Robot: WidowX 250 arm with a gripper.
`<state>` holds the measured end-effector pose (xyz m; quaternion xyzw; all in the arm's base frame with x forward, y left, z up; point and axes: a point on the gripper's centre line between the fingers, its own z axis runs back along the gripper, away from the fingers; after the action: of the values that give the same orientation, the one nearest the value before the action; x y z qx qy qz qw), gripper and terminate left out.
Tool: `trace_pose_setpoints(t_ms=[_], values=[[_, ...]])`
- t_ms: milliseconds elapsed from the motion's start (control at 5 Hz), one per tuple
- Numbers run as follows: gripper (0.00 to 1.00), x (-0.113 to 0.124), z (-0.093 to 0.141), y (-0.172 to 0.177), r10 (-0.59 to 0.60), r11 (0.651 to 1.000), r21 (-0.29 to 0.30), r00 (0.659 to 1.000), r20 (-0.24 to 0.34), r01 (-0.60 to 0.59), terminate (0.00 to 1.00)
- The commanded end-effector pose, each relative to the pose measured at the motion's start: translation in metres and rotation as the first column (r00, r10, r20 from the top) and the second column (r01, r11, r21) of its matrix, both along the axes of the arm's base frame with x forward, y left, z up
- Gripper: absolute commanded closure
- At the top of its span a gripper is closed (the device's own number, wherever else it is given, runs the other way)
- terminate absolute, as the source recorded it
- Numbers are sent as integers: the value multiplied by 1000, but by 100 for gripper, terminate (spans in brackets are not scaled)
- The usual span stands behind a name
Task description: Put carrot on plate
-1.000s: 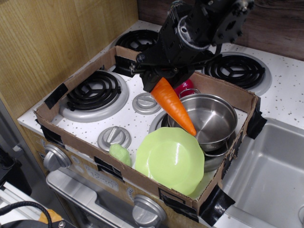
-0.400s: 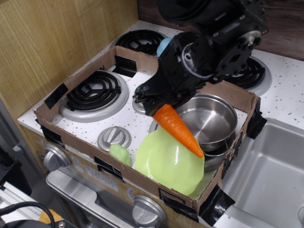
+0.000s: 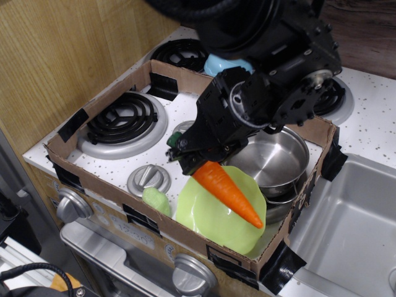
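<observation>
The orange toy carrot (image 3: 226,192) hangs tilted, thick end up, tip pointing down to the right, just above the lime-green scalloped plate (image 3: 204,213). My black gripper (image 3: 192,159) is shut on the carrot's thick upper end; the green stub pokes out past the jaws on the left. The plate sits at the front right of the cardboard-walled stove top, leaning against the steel pot (image 3: 272,154). I cannot tell whether the carrot's tip touches the plate.
A small pale green toy (image 3: 156,200) lies left of the plate. A cardboard wall (image 3: 93,105) rings the stove top. A light blue bowl (image 3: 223,63) sits at the back behind my arm. A burner (image 3: 127,117) and knobs lie left; a sink (image 3: 352,223) is right.
My gripper has carried the carrot forward and down, from above the pot's rim to over the plate. The blue bowl has come into view behind the arm.
</observation>
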<state>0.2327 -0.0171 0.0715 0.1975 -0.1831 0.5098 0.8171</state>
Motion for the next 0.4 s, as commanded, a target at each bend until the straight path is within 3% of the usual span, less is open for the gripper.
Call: trace_pose_setpoints(t_ms=[0,200], values=[[100,2,-2,-9,15,997,-77,998,59,-11,0],[100,4,-2,-7,-4,995,-101,996,87,13,0]])
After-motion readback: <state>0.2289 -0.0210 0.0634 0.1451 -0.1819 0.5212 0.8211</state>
